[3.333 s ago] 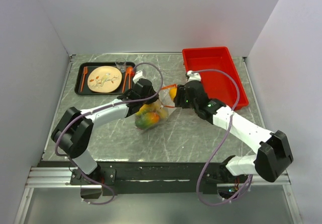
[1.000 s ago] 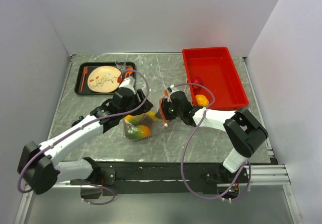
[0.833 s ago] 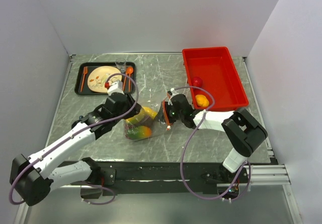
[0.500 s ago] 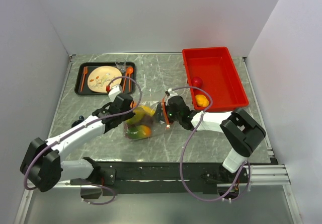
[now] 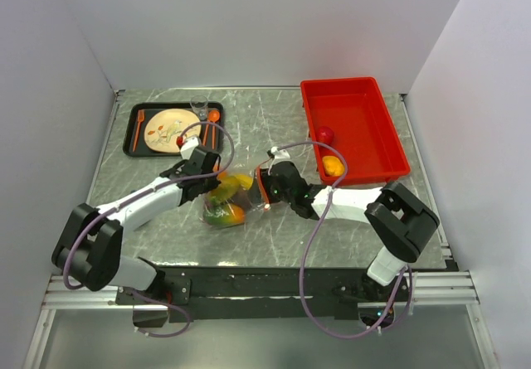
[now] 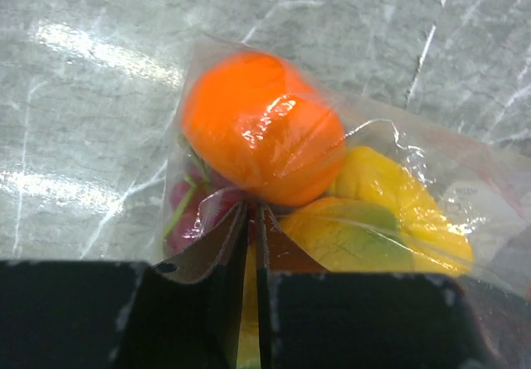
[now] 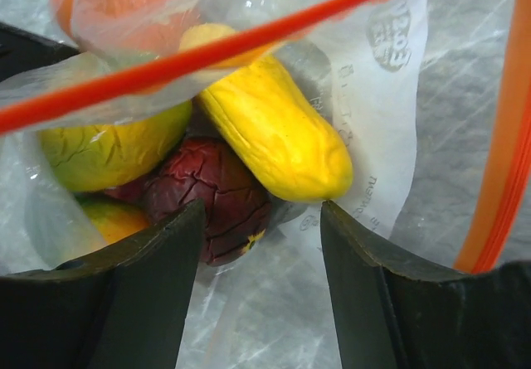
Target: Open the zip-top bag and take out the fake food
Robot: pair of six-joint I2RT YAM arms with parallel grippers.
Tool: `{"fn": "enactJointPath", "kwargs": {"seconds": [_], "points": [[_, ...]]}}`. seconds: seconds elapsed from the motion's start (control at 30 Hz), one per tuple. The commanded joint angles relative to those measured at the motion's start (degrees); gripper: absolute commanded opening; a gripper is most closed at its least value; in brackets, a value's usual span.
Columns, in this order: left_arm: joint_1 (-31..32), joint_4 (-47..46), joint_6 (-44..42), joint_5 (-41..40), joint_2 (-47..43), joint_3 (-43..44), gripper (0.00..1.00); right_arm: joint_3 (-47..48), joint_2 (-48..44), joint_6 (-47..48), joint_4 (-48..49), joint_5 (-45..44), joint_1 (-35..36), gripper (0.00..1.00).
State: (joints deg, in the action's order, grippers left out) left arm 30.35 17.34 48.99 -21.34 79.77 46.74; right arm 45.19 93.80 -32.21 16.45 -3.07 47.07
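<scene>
Both arms reach inward. Left gripper [image 6: 250,235] pinches the clear floppy zip-top bag [image 6: 461,188] of glossy plastic fruits [image 6: 261,137] from 10 o'clock; right gripper [image 7: 261,213] gapes empty at 3 o'clock.

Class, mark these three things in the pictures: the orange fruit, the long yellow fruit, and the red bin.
orange fruit [image 6: 261,137]: left wrist view, middle of its rounded side.
long yellow fruit [image 7: 278,133]: right wrist view, middle of its body.
red bin [image 5: 355,114]: top view, bare part of its floor.
</scene>
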Motion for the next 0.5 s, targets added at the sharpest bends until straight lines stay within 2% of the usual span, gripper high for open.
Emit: {"fn": "enactJointPath", "kwargs": {"seconds": [0.0, 0.13, 0.23, 0.47], "points": [[-0.03, -0.55, -3.64, 3.06, -1.98, 2.13, 0.16, 2.62, -2.30, 3.64, -0.10, -3.87, 0.13, 0.65], [-0.03, -1.00, -5.13, 5.17, -5.14, 2.21, 0.21, 1.84, -4.32, 4.61, 1.39, -2.82, -0.31, 0.66], [-0.03, -0.56, -5.57, 6.22, -6.20, 2.65, 0.21, 1.48, -5.47, 5.31, 1.92, -2.12, -0.75, 0.66], [-0.03, -2.05, -6.10, 9.12, -8.40, 2.56, 0.22, 8.23, 1.46, 8.47, 0.17, 2.10, -3.12, 0.63]]}}
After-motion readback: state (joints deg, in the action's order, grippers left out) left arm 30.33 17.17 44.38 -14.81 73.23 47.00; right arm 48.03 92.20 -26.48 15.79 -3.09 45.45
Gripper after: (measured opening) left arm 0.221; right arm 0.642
